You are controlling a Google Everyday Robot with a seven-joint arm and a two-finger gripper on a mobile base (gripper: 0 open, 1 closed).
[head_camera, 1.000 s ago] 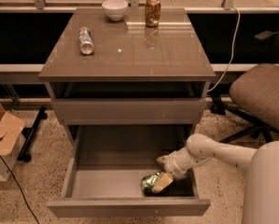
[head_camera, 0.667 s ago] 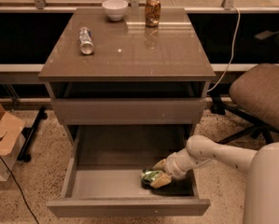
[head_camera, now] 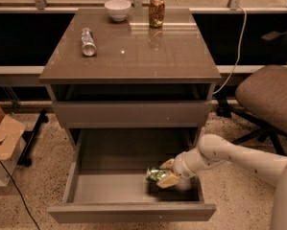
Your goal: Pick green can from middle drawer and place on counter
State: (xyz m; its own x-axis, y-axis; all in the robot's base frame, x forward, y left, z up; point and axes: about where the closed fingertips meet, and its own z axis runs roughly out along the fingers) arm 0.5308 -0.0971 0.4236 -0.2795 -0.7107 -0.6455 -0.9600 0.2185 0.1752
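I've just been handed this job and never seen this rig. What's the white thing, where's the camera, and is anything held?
The white tube is the robot's single arm, ending in a two-finger gripper. The one camera looks down at the cabinet from its front. The gripper is inside the open middle drawer, closed on the green can. On the counter are a silver can lying on its side, an upright orange-brown can and a white bowl.

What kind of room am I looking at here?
Probably an office or lab workspace: a swivel chair, a drawer cabinet and a cardboard box on a speckled floor. The robot's tool grips a green can in the open drawer.
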